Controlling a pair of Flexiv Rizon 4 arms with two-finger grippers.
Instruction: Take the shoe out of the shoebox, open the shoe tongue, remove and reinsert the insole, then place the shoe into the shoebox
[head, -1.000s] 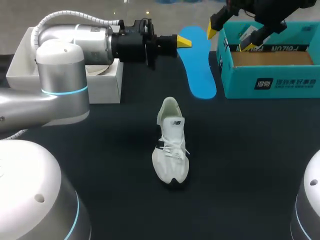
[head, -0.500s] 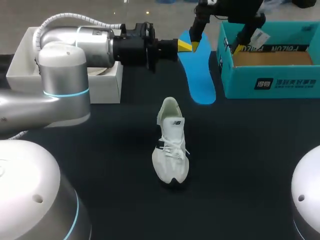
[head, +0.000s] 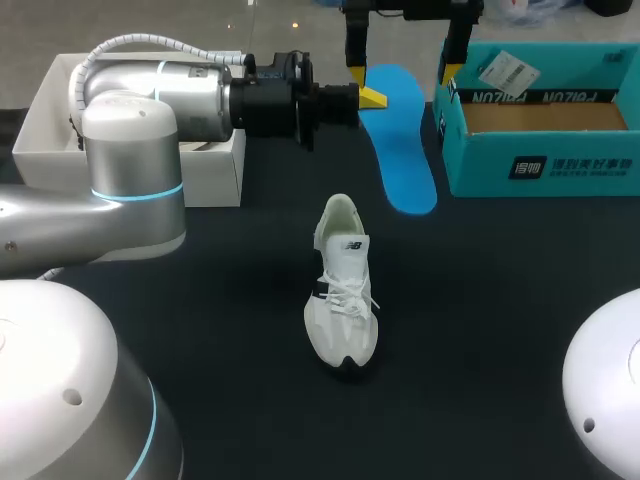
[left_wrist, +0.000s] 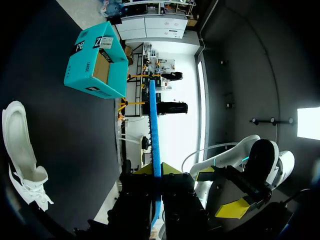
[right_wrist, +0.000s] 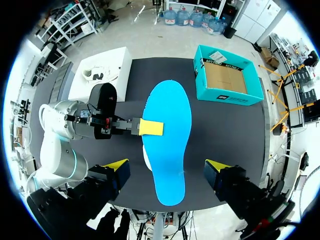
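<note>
My left gripper is shut on the edge of the blue insole and holds it in the air beside the teal shoebox. In the left wrist view the insole shows edge-on between the fingers of that gripper. My right gripper hangs open above the insole, one finger on each side and touching nothing. From the right wrist, the insole lies below the right gripper. The white shoe stands upright mid-table, toe towards the front.
A white box with another white shoe in it stands at the back left. The open shoebox at the back right has a brown floor and nothing inside.
My right gripper has moved left from above the shoebox to above the insole, staying open. The left arm and the insole have barely shifted.
</note>
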